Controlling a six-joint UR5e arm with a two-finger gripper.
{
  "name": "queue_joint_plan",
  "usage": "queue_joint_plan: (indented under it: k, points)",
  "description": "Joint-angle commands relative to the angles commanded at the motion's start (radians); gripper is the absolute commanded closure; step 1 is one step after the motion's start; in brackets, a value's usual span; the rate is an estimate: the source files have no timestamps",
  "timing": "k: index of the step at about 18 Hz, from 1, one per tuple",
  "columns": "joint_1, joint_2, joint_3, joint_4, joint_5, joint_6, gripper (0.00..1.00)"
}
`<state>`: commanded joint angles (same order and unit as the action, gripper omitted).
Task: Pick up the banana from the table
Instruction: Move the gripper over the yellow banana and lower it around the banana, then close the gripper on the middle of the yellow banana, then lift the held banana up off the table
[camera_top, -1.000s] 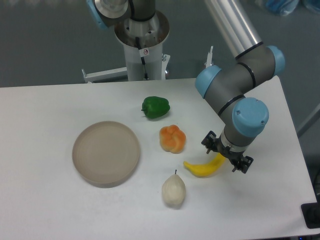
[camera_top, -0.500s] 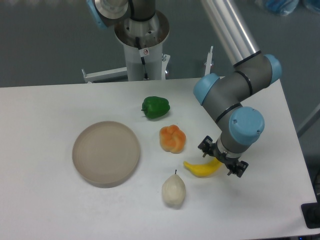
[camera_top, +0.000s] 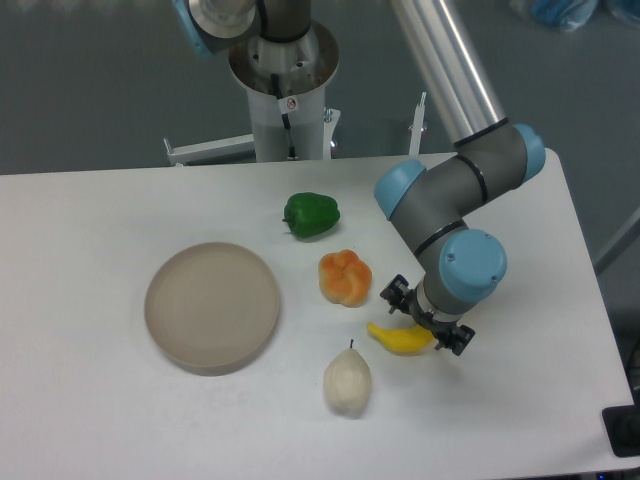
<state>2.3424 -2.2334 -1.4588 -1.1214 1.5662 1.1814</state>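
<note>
The yellow banana (camera_top: 396, 340) lies on the white table (camera_top: 90, 230), in front of the orange pepper and right of the pear. My gripper (camera_top: 425, 320) points straight down over the banana's right end and hides that end. Its black fingers (camera_top: 394, 296) stick out on both sides of the blue wrist, spread wide, so it looks open. The banana still rests on the tabletop. I cannot see whether the fingertips touch it.
An orange bell pepper (camera_top: 345, 277) sits just left of the gripper. A green bell pepper (camera_top: 311, 214) lies further back. A pale pear (camera_top: 347, 382) stands in front of the banana. A round beige plate (camera_top: 212, 305) lies at the left. The table's right edge is near the arm.
The gripper has moved left, from past the banana's right tip to over its right end. The banana and the other things have not moved.
</note>
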Motion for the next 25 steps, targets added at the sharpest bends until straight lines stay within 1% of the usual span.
queue_joint_plan:
  k: [1,3,4,5,6,7,9,10,14,18,20,22,23,25]
  points:
    - [0.0,-0.002,0.0,0.0,0.002,-0.002,0.13]
    - [0.0,-0.002,0.003,0.0,0.0,-0.003,0.25]
    - [0.0,-0.003,0.005,0.0,0.002,-0.003,0.33]
    - [0.0,-0.003,0.006,0.0,0.002,-0.003,0.43]
    - [0.0,-0.002,0.014,0.0,0.002,-0.003,0.56]
    - [0.0,-0.002,0.02,0.0,0.002,-0.003,0.64]
    - [0.0,-0.002,0.029,0.002,0.002,-0.002,0.73]
    - [0.002,0.0,0.032,0.003,0.002,-0.002,0.75]
    - [0.009,0.009,0.051,0.003,0.002,0.0,0.75]
    - [0.037,0.054,0.08,-0.011,0.002,0.015,0.75]
    - [0.06,0.072,0.107,-0.049,0.002,0.026,0.76]
    - [0.083,0.071,0.196,-0.139,0.003,0.124,0.77]
    - [0.089,0.067,0.219,-0.15,0.002,0.132,0.78]
    - [0.115,0.064,0.244,-0.15,-0.006,0.133,0.79]
